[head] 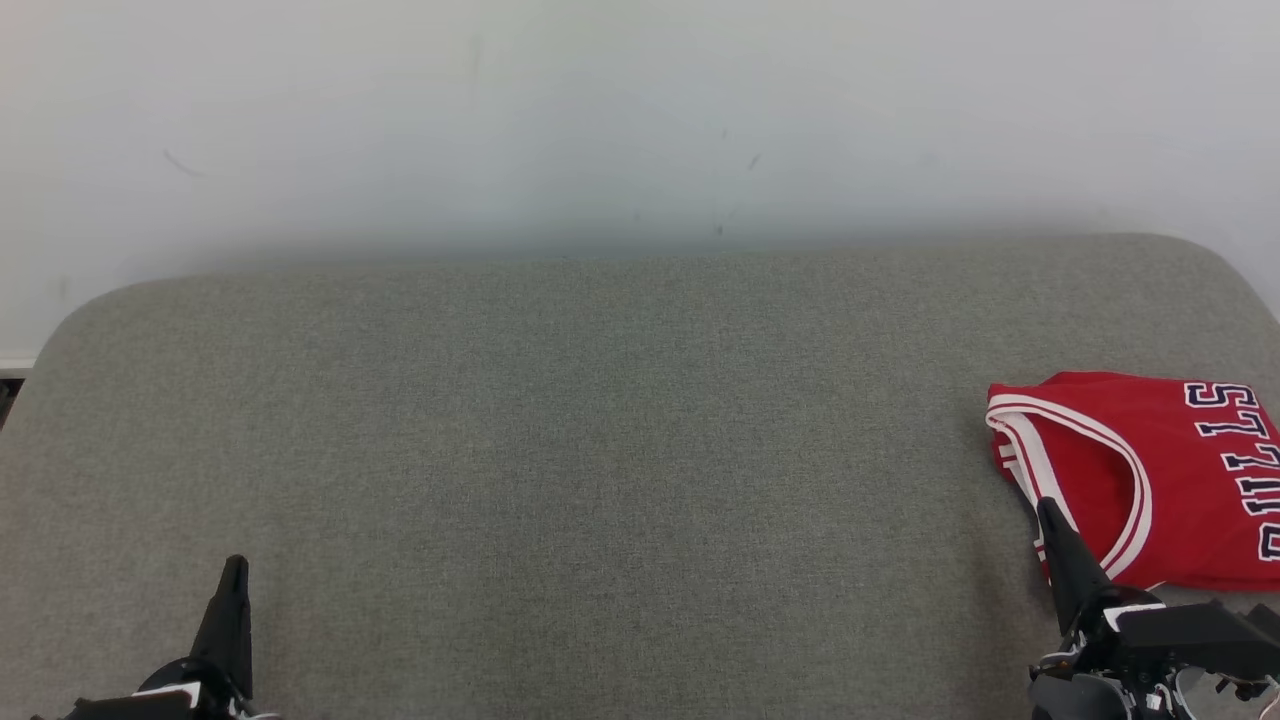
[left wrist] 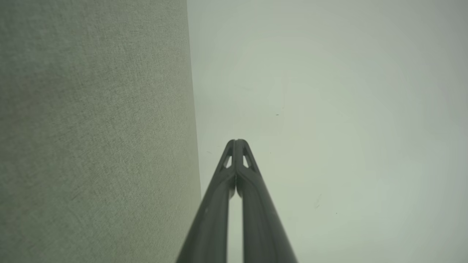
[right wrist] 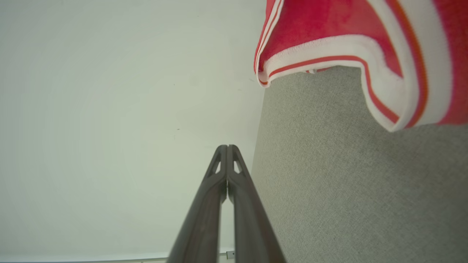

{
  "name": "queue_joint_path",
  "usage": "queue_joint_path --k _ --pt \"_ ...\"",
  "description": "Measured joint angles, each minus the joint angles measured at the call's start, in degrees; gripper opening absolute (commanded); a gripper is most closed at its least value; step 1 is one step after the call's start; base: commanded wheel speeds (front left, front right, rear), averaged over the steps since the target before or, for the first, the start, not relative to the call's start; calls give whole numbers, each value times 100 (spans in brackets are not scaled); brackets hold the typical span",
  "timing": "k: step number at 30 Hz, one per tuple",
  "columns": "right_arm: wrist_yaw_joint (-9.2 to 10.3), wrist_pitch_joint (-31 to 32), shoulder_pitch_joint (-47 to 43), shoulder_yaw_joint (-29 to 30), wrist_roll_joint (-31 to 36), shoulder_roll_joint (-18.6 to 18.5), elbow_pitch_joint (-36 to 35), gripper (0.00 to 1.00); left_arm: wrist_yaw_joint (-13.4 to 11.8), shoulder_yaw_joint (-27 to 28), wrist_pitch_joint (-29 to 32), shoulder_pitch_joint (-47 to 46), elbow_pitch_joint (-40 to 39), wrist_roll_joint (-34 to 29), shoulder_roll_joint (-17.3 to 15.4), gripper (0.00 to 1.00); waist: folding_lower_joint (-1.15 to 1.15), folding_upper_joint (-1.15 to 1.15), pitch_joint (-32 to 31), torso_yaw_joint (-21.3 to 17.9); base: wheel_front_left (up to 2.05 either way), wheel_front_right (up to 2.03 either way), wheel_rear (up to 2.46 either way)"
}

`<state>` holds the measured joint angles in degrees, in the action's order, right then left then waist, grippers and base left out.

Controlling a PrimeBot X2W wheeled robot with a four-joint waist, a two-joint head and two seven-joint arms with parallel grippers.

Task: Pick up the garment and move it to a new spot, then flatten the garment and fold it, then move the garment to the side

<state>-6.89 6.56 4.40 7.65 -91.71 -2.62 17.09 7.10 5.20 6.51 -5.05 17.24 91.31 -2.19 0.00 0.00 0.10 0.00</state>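
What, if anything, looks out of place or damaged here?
Nothing stands out. The red jersey lies folded at the right side of the grey cushion, its striped trim slightly curled. The white wall has a few faint scuffs.

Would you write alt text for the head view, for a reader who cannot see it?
A red jersey with white trim and dark lettering lies at the right edge of a grey fabric surface, cut off by the frame. The left gripper and right gripper sit shut at the bottom corners, the right one's tip beside the jersey. A pale wall stands behind.
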Motion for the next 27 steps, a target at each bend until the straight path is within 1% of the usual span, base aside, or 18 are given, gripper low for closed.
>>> queue_joint_path --k 27 --pt "0 -1 0 -1 -4 0 -12 0 0 -1 0 0 -3 0 1 0 0 0 1 0 0 0 0"
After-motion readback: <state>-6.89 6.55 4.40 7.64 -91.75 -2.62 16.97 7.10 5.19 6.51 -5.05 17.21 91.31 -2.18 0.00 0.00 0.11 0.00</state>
